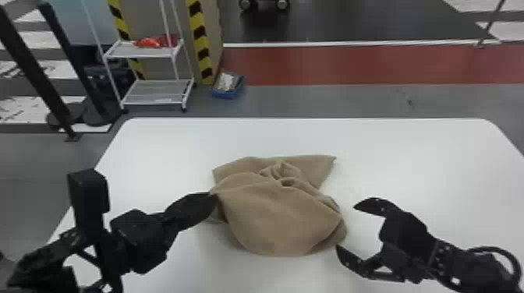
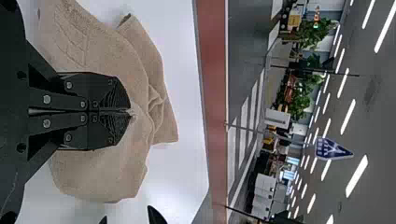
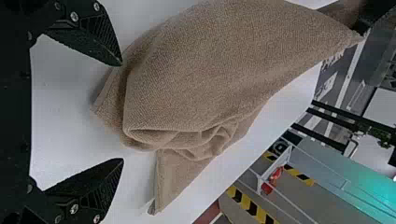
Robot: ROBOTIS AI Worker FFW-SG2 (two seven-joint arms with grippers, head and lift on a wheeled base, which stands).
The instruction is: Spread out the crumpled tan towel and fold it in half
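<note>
The towel point(image 1: 280, 218) is showing tan at centre, the table point(image 1: 175, 144) white around it, the left claw point(image 1: 212, 197) and right claw point(image 1: 346, 228) black lower down. Yellow-and-black stripes are banding a post point(image 1: 199, 39) at upper left; a red strip point(image 1: 351, 66) is crossing grey floor point(image 1: 312, 101) at upper right.

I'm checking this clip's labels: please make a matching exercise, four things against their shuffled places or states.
1. tan towel
2. left gripper
3. right gripper
4. white rack

A. open, beside the towel's right side
B. beyond the table's far edge
C. lying rumpled on the table
D. shut on the towel's left side

Pairs: 1-C, 2-D, 3-A, 4-B
</note>
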